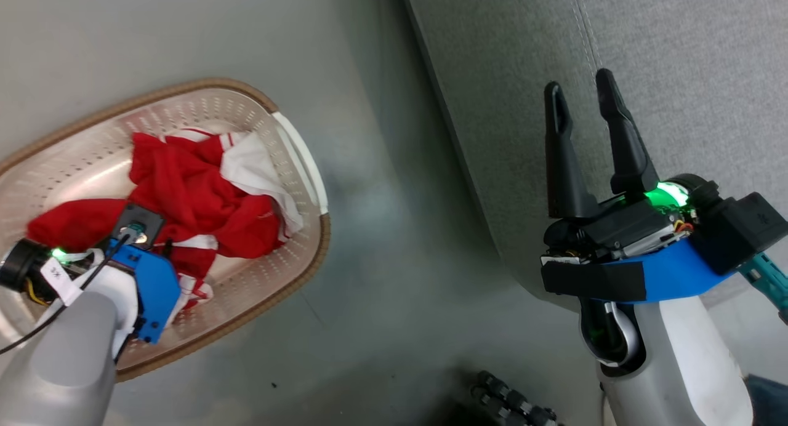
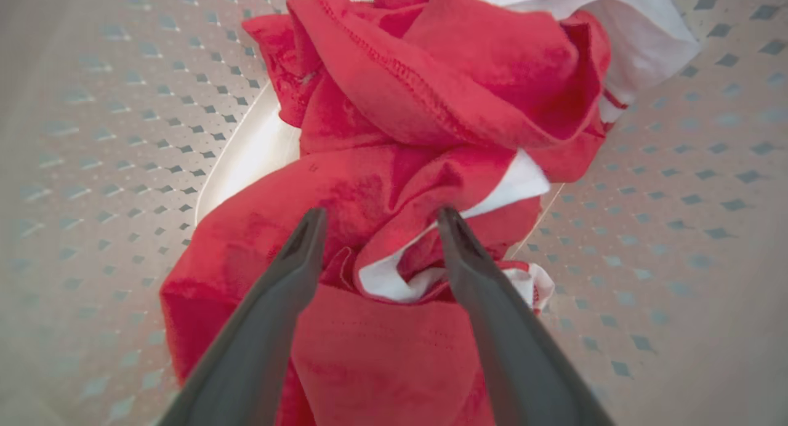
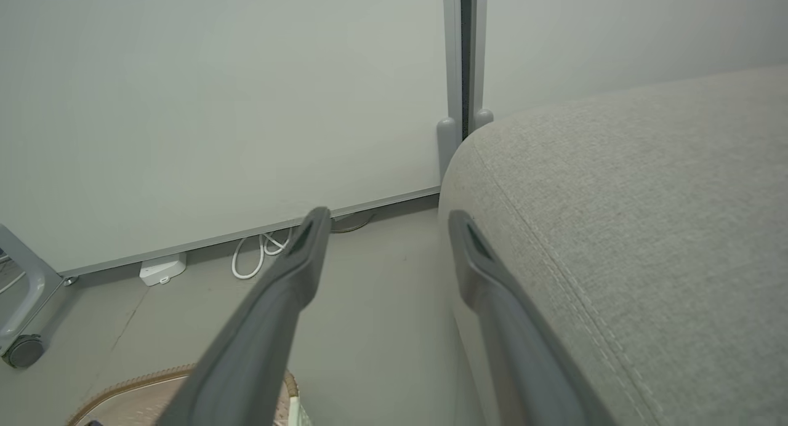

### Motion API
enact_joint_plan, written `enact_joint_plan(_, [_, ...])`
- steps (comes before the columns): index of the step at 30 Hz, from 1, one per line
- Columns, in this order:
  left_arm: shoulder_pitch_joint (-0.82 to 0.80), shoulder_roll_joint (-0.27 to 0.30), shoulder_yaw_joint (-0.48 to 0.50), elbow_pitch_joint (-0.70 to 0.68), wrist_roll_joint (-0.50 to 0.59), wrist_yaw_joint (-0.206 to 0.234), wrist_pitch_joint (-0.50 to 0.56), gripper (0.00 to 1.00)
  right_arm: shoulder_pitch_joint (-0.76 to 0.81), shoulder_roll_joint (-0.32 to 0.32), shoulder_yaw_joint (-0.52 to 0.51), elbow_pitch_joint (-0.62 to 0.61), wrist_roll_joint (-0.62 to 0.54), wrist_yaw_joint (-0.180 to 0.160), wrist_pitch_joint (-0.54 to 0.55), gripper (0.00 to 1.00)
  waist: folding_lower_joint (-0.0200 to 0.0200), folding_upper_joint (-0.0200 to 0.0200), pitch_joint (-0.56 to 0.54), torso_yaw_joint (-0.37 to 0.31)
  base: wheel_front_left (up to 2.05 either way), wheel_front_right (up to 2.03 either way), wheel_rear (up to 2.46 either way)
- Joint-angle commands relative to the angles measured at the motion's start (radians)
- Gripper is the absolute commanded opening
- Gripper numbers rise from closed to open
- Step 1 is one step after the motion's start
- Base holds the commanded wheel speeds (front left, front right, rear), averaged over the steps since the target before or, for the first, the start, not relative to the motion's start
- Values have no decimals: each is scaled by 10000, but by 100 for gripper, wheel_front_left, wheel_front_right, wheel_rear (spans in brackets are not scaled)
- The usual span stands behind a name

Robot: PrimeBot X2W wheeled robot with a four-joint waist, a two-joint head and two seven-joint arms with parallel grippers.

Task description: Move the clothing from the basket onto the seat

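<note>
At the far left of the head view the basket (image 1: 74, 161) sits on the grey floor (image 1: 381, 229), its brown woven rim curving round the perforated cream wall. The left arm reaches down into it, and the wrist view shows the left gripper (image 2: 378, 220) with its two dark fingers spread apart, tips still above the heap with a fold of red and white cloth lying below them (not pinched, as far as the picture tells). The clothing (image 1: 191, 192) is all inside the basket: crumpled red garments with white trim, and a white panel (image 1: 252, 167) toward the basket's right side, near the white handle (image 1: 305, 161). Bare floor lies between the basket and the seat (image 1: 677, 75), whose grey fabric carries nothing and shows a stitched seam (image 1: 585, 38). Furthest right, the right gripper (image 1: 580, 81) is held over the seat's rounded edge, fingers parted and empty, pointing up the view. Its own wrist camera looks past those fingers (image 3: 308, 253) to a pale wall (image 3: 215, 106), a looped white cable (image 3: 258, 257) at the skirting, and a caster wheel (image 3: 24, 351)
</note>
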State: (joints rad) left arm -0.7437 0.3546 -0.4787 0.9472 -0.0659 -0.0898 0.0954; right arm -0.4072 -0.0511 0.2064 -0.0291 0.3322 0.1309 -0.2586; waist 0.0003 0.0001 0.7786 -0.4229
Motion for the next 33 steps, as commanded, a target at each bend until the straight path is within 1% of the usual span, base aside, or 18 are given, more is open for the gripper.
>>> enact_joint_plan(1, [-157, 188, -27, 82, 79, -14, 55, 100, -180, 14, 97, 20, 110, -3, -50, 100, -3, -1, 647, -601, 0, 0, 0])
enact_joint_plan(3, [-225, 292, -134, 184, 152, -48, 185, 100, -215, 6, 96, 24, 273, -3, -71, 100, -3, -1, 743, -673, 0, 0, 0])
enact_joint_plan(7, [-325, 327, -260, 347, 157, -59, 390, 100, -144, 9, -27, -87, 402, -3, -71, 100, -3, -1, 832, -669, 0, 0, 0])
enact_joint_plan(11, [-424, 291, -285, 446, 171, 194, 482, 100, 56, 9, -72, -178, 485, -3, -72, 100, -3, -1, 877, -668, 0, 0, 0])
enact_joint_plan(12, [-434, 258, -274, 478, 127, 247, 499, 44, 95, 9, -68, -179, 495, -3, -73, 100, -3, -1, 877, -672, 0, 0, 0])
enact_joint_plan(13, [-444, 199, -263, 486, 63, 240, 485, 0, 116, 9, -65, -169, 510, -3, -73, 100, -3, -1, 871, -676, 0, 0, 0])
enact_joint_plan(20, [-488, 88, -293, 619, -108, 291, 451, 0, 100, 9, -80, -103, 548, -3, -75, 100, -3, -1, 790, -706, 0, 0, 0])
enact_joint_plan(26, [-502, 33, -303, 695, -240, 421, 393, 0, 2, 9, -92, -79, 498, -3, -75, 100, -3, -1, 757, -707, 0, 0, 0])
enact_joint_plan(30, [-422, 56, -235, 767, -355, 543, 377, 0, -203, 9, 85, 81, 520, -3, -62, 100, -3, -1, 621, -752, 0, 0, 0])
enact_joint_plan(33, [-222, -210, -181, 776, -535, 632, 156, 0, -269, 3, 100, 327, 330, -3, -62, 100, -3, -1, 147, -559, 0, 0, 0])
